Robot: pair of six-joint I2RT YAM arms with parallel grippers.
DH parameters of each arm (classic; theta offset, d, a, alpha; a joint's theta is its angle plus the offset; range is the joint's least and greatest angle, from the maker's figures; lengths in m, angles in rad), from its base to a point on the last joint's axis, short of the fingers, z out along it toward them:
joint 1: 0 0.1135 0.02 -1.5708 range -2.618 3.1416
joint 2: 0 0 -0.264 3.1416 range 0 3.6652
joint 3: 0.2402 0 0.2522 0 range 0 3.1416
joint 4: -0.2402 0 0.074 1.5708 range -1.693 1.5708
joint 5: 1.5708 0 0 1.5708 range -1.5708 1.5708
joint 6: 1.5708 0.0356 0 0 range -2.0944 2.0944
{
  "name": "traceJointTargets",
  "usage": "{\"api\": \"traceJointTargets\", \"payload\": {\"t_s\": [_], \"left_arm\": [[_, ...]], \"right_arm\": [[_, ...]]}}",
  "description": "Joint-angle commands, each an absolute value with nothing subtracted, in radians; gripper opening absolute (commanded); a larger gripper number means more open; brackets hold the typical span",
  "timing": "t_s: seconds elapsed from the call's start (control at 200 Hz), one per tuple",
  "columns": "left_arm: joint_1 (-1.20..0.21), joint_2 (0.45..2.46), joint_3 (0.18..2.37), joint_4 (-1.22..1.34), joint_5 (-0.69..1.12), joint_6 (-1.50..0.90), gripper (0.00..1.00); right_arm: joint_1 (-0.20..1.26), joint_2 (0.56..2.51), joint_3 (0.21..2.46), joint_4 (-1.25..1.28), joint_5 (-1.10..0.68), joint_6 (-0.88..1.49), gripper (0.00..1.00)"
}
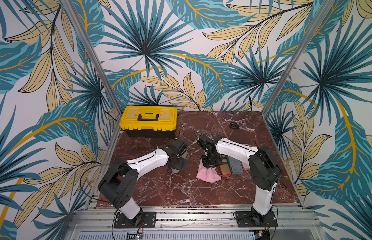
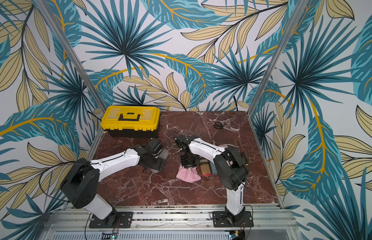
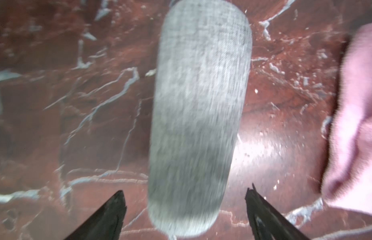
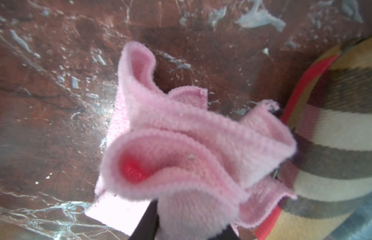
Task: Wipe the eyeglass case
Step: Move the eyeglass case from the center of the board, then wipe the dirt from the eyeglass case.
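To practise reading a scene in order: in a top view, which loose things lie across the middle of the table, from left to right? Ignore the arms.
grey eyeglass case → pink cloth → plaid case → blue-grey case → pale pink case

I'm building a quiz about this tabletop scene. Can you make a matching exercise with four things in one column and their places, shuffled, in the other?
Things:
1. grey case
2. pink cloth
3. yellow toolbox
4. scissors

Places:
A. far right part of the table
B. far left corner of the table
C. below the open left gripper
D. at the right gripper, beside the plaid case

Pairs: 1-C, 2-D, 3-B, 4-A
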State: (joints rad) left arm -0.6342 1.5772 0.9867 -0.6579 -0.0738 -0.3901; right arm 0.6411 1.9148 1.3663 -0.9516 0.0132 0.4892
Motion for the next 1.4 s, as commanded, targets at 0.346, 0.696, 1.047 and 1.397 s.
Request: {"api": "traceJointTargets", "payload": {"t_s": [0.346,0.696,1.047,1.397], "left_arm": [[-0.634,1.378,0.613,-0.153,-0.09,-0.369,0.9],[-0.634,1.387,0.543,-0.007,-0.067,-0.337,0.85],[-0.654,1.308,0.482,-0.06,-0.021,-0.41,0.84],[-0.734,1.43,0.513,-0.05,-0.025,-0.376,0.77]], "right_arm": [[0.64,1.93,1.447,-1.032,-0.035,0.533,0.02],[0.646,2.078,1.873,-1.049,-0.048,0.627,0.0],[0.672,2.279,2.089,-1.054,-0.076,0.651,0.0],[0.676,2.322,2.133,-1.049,-0.084,0.632,0.0]]}}
